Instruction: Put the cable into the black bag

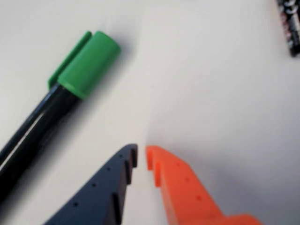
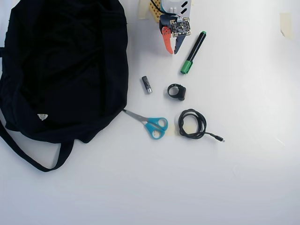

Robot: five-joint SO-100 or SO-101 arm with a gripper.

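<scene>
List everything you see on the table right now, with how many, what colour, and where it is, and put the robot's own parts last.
black bag: one, black, left side of the overhead view, strap trailing below it
cable: one, black, coiled, right of the scissors, plug tail pointing right
scissors: one pair, blue handles, tips touching or almost touching the bag's edge
ring-shaped band: one, black, above the cable
small cylinder: one, dark with a silver end, between bag and band
marker: one, black body with green cap, right of the gripper
tape pieces: one at least, pale, top right
table: one, white
gripper: one, orange and dark fingers, top centre, nearly closed, holding nothing
</scene>
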